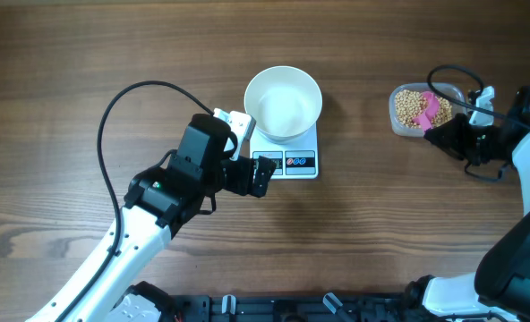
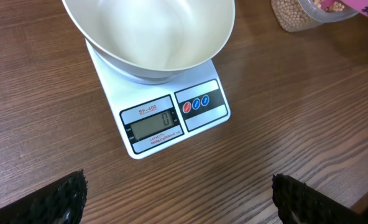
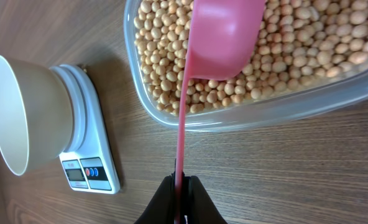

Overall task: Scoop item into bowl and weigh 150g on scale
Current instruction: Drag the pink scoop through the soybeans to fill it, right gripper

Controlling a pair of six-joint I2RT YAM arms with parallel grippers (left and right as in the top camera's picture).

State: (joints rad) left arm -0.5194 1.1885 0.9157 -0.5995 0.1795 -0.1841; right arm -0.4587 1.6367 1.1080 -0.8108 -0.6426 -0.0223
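Holding scoop (image 3: 224, 37) over beans (image 3: 165, 56).
Pinching its handle tight in right pincer (image 3: 181, 186); hovering left pincer (image 2: 181, 196) wide open, empty, by scale (image 2: 171, 118).

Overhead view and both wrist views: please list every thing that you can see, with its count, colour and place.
bowl: one, white, standing empty on the scale
scale: one, white, middle of the table, display reads 0
tub: one, clear plastic, far right of the table
beans: many, tan, inside the tub
scoop: one, pink, head over the beans in the tub, handle pointing out of it
table: one, brown wood, under everything
left fingers: two, black, open, empty, in front of the scale
right fingers: two, black, shut on the scoop's handle
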